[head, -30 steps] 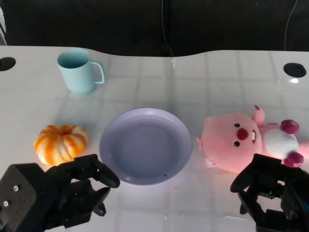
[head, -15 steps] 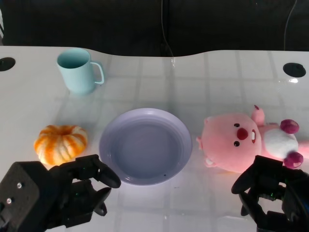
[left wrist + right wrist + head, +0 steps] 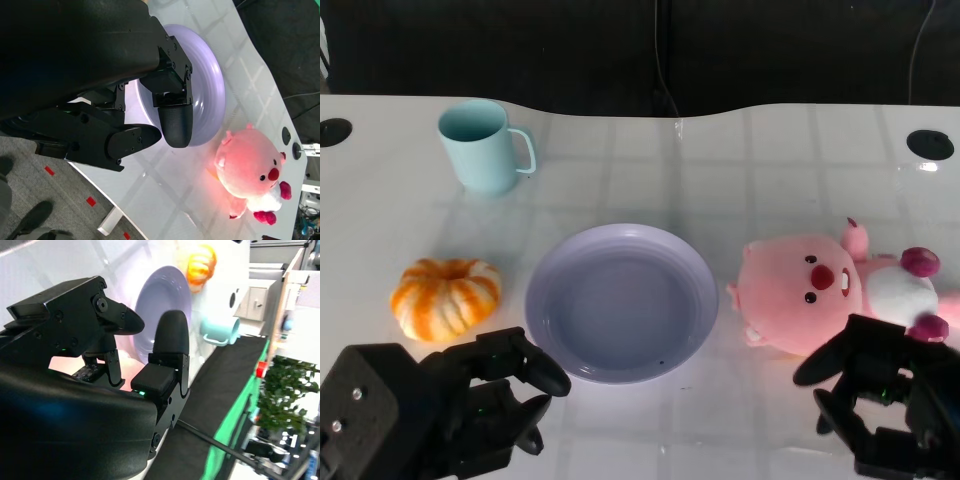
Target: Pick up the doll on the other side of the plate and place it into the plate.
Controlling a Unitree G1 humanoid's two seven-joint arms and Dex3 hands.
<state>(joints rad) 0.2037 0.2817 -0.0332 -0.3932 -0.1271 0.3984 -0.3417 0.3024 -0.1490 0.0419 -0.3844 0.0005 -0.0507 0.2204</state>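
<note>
Trouble is most likely at the grasp. Taking the plate (image 3: 621, 301) as landmark, the doll (image 3: 825, 295) lies on its back on the counter (image 3: 740, 170) just beside the plate's right rim, not touching it. The right hand (image 3: 880, 405) sits nearer the robot than the doll, its fingers (image 3: 825, 365) apart and holding nothing. Soft and rounded, the doll could squash or roll out of a shallow pinch, or be pushed away from the plate. The left hand (image 3: 470, 395), below the plate's left rim, is also open and empty. A pumpkin (image 3: 446, 297) and cup (image 3: 480, 146) stand left of the plate, probably out of the way.
</note>
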